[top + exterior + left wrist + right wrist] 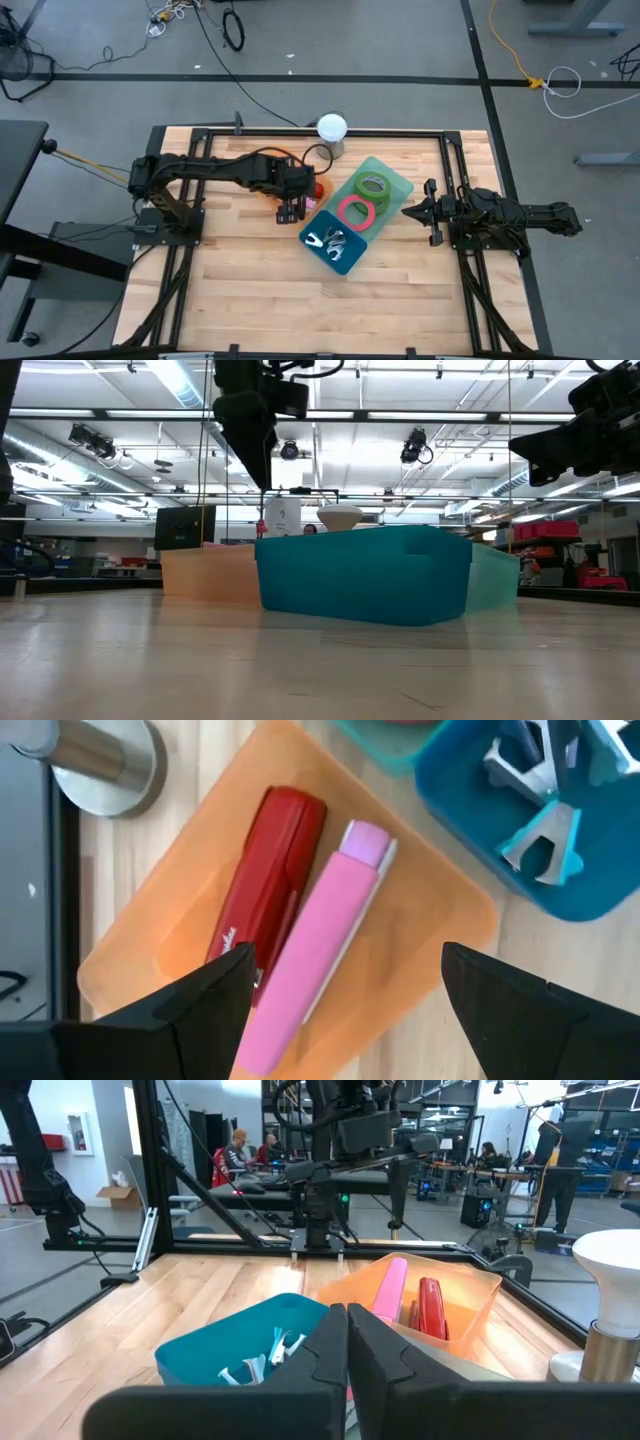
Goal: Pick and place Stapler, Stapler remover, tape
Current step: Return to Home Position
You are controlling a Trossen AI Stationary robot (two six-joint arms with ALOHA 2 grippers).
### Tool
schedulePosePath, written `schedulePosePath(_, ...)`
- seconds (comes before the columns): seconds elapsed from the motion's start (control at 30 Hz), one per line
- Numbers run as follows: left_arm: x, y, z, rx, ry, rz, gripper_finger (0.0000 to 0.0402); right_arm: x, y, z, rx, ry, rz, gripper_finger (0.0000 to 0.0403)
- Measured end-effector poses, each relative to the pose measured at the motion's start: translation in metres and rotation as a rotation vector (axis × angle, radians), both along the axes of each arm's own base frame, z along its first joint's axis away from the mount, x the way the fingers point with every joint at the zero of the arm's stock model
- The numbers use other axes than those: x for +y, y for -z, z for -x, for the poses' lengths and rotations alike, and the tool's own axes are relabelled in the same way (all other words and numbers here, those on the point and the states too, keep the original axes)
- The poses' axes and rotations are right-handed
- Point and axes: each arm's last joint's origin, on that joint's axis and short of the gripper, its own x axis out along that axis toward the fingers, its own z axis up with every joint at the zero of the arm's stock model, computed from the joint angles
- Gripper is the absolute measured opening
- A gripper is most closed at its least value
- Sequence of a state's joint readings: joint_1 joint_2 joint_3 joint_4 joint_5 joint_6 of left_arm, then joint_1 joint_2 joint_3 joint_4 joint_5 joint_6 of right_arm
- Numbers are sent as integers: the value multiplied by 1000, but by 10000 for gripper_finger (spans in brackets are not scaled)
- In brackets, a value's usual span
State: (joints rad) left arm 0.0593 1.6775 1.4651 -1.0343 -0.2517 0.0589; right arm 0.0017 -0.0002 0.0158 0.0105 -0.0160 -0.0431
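**While the Left Gripper Hovered, Supplies Lay Binned**

Where the orange bin sat on the wooden table, the pink stapler was propped up inside it, close alongside a red stapler. Just beside that bin, the blue bin held staple removers. The green bin next to it held the green tape and a pink tape ring. Above the orange bin hung the left gripper, fingers spread wide and grasping nothing. Well apart, near the table's right edge, the right gripper pointed toward the bins, fingers pressed together on nothing.
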Motion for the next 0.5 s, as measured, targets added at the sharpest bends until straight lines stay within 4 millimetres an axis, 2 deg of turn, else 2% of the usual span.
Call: schedulePosePath(0.5,-4,3,7,57,-70,105,320,0,0,0,0,0,0,11)
